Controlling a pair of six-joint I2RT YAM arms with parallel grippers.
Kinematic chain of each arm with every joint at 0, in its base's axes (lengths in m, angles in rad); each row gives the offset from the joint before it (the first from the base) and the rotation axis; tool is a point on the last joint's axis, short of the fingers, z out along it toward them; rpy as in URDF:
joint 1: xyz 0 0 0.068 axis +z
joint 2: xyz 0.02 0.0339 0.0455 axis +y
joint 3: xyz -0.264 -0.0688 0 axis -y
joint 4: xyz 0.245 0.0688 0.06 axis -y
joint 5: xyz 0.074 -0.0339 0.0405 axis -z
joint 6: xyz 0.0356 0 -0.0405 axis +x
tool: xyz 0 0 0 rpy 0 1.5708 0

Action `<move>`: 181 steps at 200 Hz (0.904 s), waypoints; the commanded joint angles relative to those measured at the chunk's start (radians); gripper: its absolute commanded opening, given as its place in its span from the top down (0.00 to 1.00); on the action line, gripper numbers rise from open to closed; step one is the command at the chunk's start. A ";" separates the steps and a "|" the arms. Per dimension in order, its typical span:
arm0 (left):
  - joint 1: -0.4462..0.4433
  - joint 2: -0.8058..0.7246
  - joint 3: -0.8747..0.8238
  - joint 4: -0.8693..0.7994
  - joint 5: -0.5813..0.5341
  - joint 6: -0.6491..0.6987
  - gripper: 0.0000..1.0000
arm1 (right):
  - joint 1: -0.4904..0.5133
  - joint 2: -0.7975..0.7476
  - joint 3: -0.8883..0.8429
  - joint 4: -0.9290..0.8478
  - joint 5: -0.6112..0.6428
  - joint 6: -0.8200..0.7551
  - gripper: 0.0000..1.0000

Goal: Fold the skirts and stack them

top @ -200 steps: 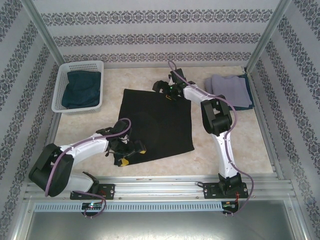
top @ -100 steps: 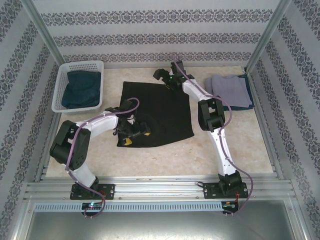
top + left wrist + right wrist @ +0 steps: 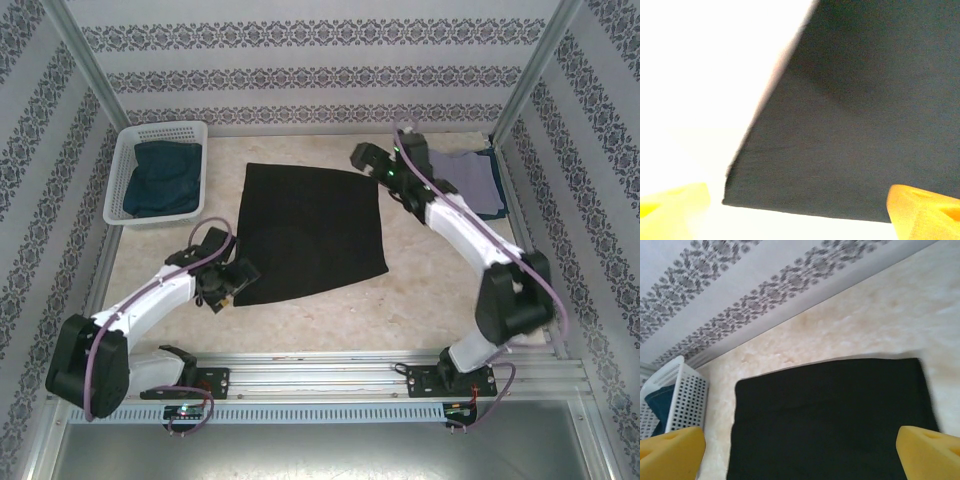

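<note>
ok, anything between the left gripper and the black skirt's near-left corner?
Nothing visible. The left gripper sits at the black skirt's near-left corner, jaws open. The wrist view shows that corner lying flat just ahead of the yellow fingertips, with bare table beside it.

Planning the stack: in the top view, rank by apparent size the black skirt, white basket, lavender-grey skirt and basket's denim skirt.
1. black skirt
2. white basket
3. lavender-grey skirt and basket's denim skirt look alike; the right arm hides part of the lavender-grey one.
</note>
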 commanded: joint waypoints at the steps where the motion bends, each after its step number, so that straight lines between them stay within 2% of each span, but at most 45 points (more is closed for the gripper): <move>1: 0.014 -0.074 -0.040 -0.003 -0.043 -0.129 0.31 | -0.077 -0.073 -0.174 0.041 0.001 0.005 0.02; 8: 0.013 -0.081 -0.051 0.001 -0.032 -0.150 0.37 | -0.098 -0.098 -0.208 0.039 -0.029 0.008 0.02; 33: 0.014 -0.071 -0.113 0.061 0.021 -0.227 0.44 | -0.126 -0.173 -0.292 0.035 -0.025 -0.017 0.02; 50: 0.014 -0.064 -0.148 0.122 0.037 -0.268 0.46 | -0.128 -0.204 -0.326 0.046 0.004 -0.026 0.02; 80: 0.014 -0.050 -0.139 0.121 0.032 -0.273 0.49 | -0.130 -0.220 -0.335 0.057 0.028 -0.030 0.02; 115: 0.013 -0.012 -0.160 0.195 0.046 -0.283 0.57 | -0.131 -0.203 -0.335 0.066 -0.005 -0.024 0.02; 158: 0.013 0.009 -0.129 0.208 0.019 -0.259 0.79 | -0.127 -0.204 -0.374 0.060 -0.093 -0.011 0.02; 181: 0.014 -0.024 -0.122 0.178 0.011 -0.251 0.91 | -0.130 -0.251 -0.425 -0.046 -0.141 0.001 0.02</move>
